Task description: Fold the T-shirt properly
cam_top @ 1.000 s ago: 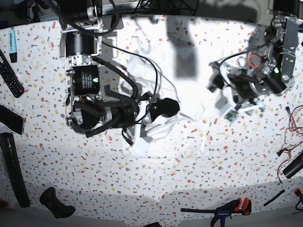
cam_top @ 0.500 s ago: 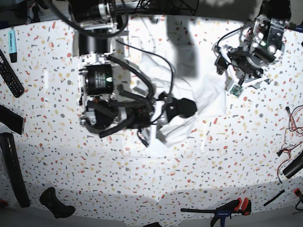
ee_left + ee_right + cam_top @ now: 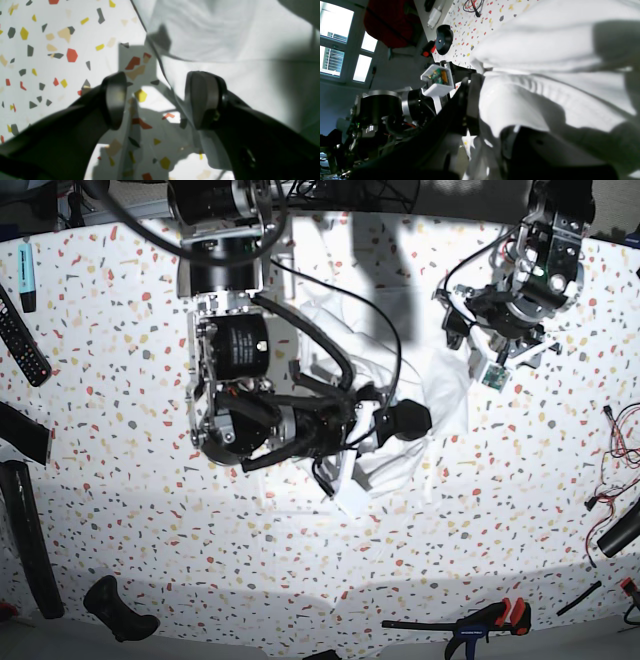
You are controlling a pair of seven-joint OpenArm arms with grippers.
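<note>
T-shirt (image 3: 420,385) pinched in right end effector (image 3: 400,422), left end effector (image 3: 155,100) beside

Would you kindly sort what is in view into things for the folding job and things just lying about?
For the job: T-shirt; right gripper, shut on it; left gripper, open.
Lying about: remote control; blue marker; clamp; cables.

Rumpled white T-shirt (image 3: 430,385) (mid-table)

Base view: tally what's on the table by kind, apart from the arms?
T-shirt: 1
Remote: 1
Marker: 1
Clamp: 1
Wire bundle: 1
Black items I can't identify, left edge and corner: 3
Total: at least 8
</note>
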